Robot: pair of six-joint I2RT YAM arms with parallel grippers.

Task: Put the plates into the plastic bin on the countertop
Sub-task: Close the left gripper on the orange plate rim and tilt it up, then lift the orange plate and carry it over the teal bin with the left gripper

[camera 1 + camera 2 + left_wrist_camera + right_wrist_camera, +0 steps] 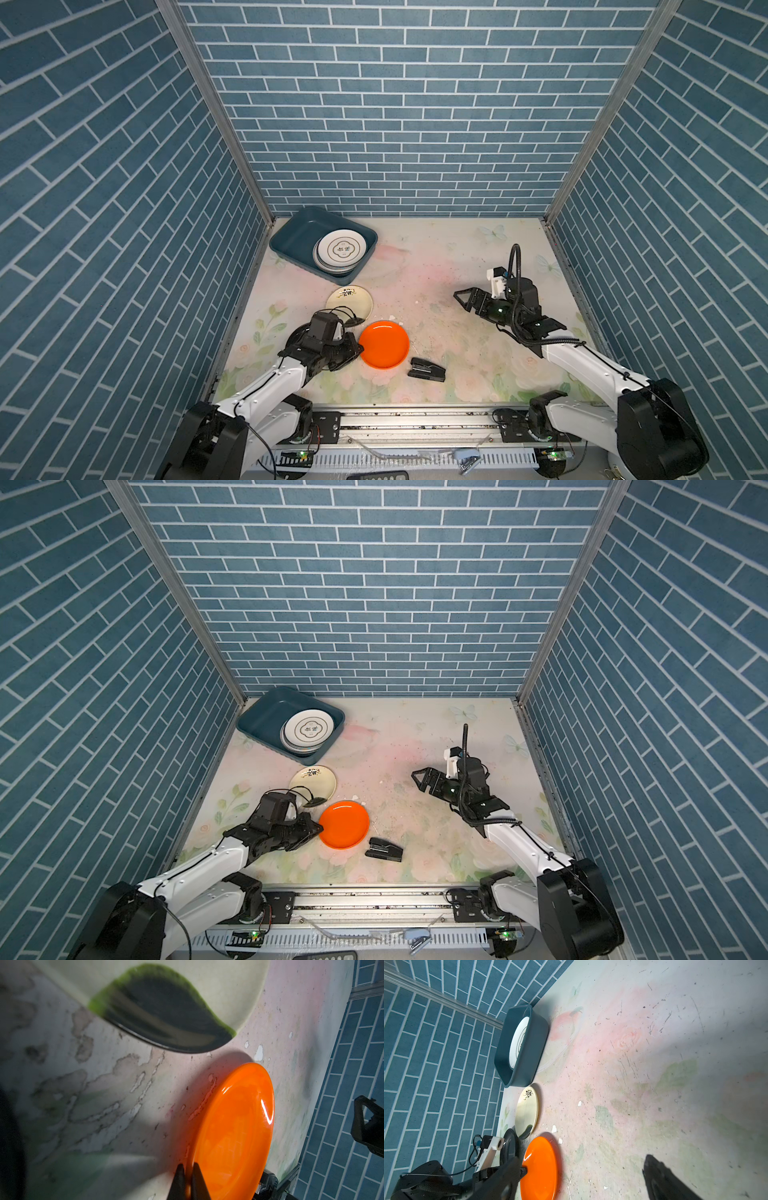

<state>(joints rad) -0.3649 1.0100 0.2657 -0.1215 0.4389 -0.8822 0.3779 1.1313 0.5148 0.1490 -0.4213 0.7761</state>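
- The black plate (509,1148) lies just left of the orange plate (384,344) (344,824). Most of it is hidden under the left arm.
- The plastic bin (291,235) (259,717) sits in a corner of the surface (436,257). It is well behind the orange plate and to its left.
- A stack of plates (343,249) (309,728) lies inside the bin, at the end closer to the orange plate. The top one is white with a dark ring design. I cannot tell how many lie beneath it.
- The cream plate (348,300) (312,781) lies flat between the bin and the orange plate. It is just behind the orange plate. The left wrist view shows a narrow strip of surface between the two. Its edge toward the orange plate has a dark green patch.
- The left gripper (358,347) (188,1178) is clamped on the left rim of the orange plate. One fingertip is over the rim and one is under it.
- The orange plate is out on the surface, outside the bin. I cannot tell whether its gripped edge is raised.
- A small black stapler-like object (427,369) (384,850) lies near the orange plate. It is just right of it and closer to the robot, and the two do not touch.
- The right gripper (462,300) (419,780) hangs above the surface, well to the right of the orange plate. Its jaws are spread wide and hold nothing.
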